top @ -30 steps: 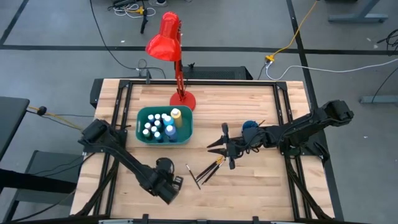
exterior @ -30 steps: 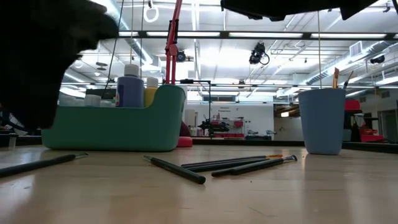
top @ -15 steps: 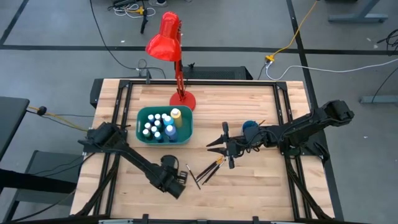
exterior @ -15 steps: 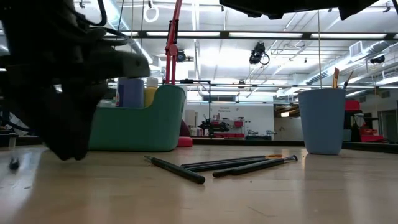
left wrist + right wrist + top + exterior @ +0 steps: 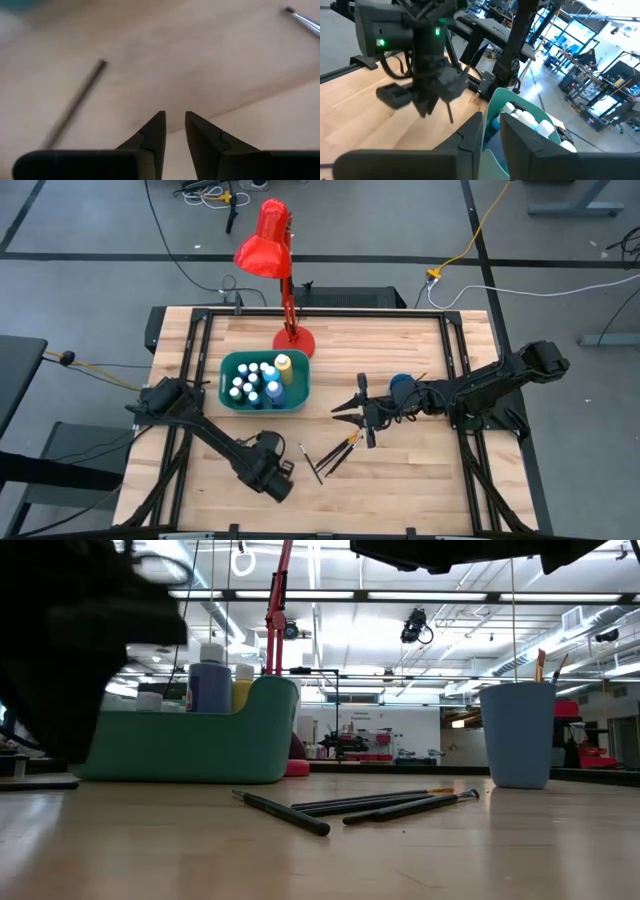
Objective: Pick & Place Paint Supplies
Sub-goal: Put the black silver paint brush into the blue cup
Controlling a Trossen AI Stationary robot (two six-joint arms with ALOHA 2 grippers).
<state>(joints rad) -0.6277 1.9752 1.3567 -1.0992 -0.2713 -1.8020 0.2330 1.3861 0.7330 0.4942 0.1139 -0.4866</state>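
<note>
Paint bottles (image 5: 258, 380) stand in teal bin (image 5: 228, 402) & some brush tips show in blue cup (image 5: 517, 735), but several brushes (image 5: 335, 452) lie loose on table btw. left gripper (image 5: 280, 470) & right gripper (image 5: 342, 414), both jaws slightly parted, empty; est. mostly done.

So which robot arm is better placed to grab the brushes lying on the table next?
Probably the left. The left gripper sits low over the table, right beside the loose brushes, with one brush just ahead of its fingers. The right gripper hangs higher, near the blue cup.
</note>
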